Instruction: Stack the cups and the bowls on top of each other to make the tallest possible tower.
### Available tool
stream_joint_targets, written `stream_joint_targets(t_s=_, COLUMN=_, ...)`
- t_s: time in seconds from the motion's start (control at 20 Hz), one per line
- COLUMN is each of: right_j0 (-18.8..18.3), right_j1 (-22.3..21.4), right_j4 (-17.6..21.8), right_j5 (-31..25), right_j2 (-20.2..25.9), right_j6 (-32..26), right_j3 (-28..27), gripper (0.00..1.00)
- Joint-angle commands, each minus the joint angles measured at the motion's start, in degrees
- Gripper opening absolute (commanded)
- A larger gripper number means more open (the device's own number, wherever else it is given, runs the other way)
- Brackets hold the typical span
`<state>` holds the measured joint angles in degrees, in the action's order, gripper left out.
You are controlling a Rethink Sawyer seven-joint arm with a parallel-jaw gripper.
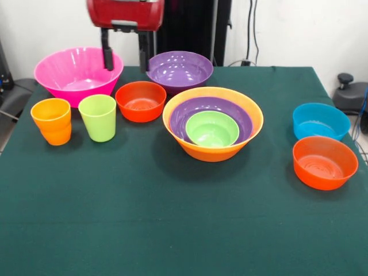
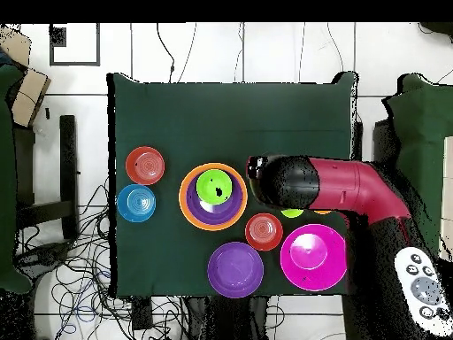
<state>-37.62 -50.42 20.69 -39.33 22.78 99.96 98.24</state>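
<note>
My gripper point(image 1: 125, 66) hangs open and empty high above mid-table, in front of the large pink bowl point(image 1: 77, 73) and a wide purple bowl point(image 1: 179, 70). A small red-orange bowl point(image 1: 141, 101) sits behind it. The orange cup point(image 1: 52, 121) and the lime green cup point(image 1: 98, 117) stand upright at the left. The tower is the large yellow-orange bowl point(image 1: 213, 153) with a purple bowl point(image 1: 183, 115) and the small lime green bowl point(image 1: 211, 128) nested inside. A blue bowl point(image 1: 320, 121) and a second red-orange bowl point(image 1: 325, 162) sit at the right.
In the overhead view the red arm point(image 2: 336, 186) reaches in from the right and covers most of both cups. The tower point(image 2: 184, 199) stands mid-table, with the pink bowl point(image 2: 312, 257) and the purple bowl point(image 2: 235, 269) near the robot's edge. Cables lie on the floor around the table.
</note>
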Motion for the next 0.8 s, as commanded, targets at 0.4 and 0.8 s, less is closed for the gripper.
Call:
stream_joint_targets(t_s=0.4, right_j0=-7.2, right_j1=4.4, right_j4=9.8, right_j5=10.8, right_j2=6.4, right_j6=-10.9, right_j3=12.5, gripper=1.0)
stream_joint_targets(t_s=0.8, right_j0=-20.6, right_j1=-3.6, right_j4=9.3, right_j5=11.0, right_j2=15.9, right_j6=-15.1, right_j3=24.4, gripper=1.0)
